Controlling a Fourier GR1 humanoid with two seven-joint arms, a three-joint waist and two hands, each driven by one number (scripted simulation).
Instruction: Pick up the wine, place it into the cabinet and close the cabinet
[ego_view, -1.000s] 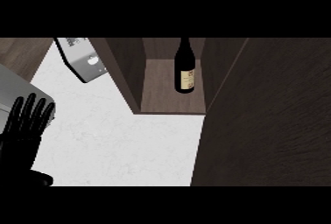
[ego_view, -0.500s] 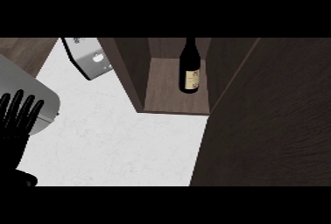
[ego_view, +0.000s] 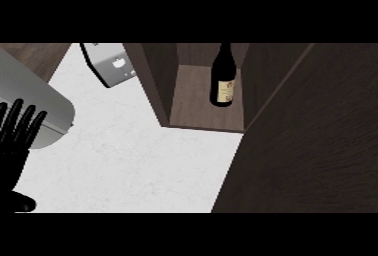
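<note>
Half the view is basically eaten by the dark wood cabinet door (ego_view: 310, 150), a big slab running from about 1 o'clock down to 5 o'clock and covering the whole right side. Next biggest is the white marbled counter (ego_view: 140, 160), which fills the middle and stretches down toward 7 o'clock. Then you've got the cabinet (ego_view: 207, 107) itself up at 12 o'clock, open, with its brown shelf floor showing and a dark side wall on its left edge. Over at 9 to 10 o'clock there's a rounded grey appliance-looking thing (ego_view: 40, 107) sitting on the counter, can't really tell what it is. A smaller grey box with a little white mark on it (ego_view: 111, 65) sits at about 11 o'clock, just beside the cabinet's left wall. The left hand (ego_view: 16, 137) is at 9 o'clock right on the edge of view, black, fingers straight, pointing up and spread slightly apart, holding nothing, partly overlapping that grey rounded thing. The wine (ego_view: 224, 77) is already inside the cabinet at 12 o'clock, standing on the shelf near its right side, dark bottle with a pale label, neck pointing toward the top of the view. No hand is touching it, and the left hand is well apart from it.
</note>
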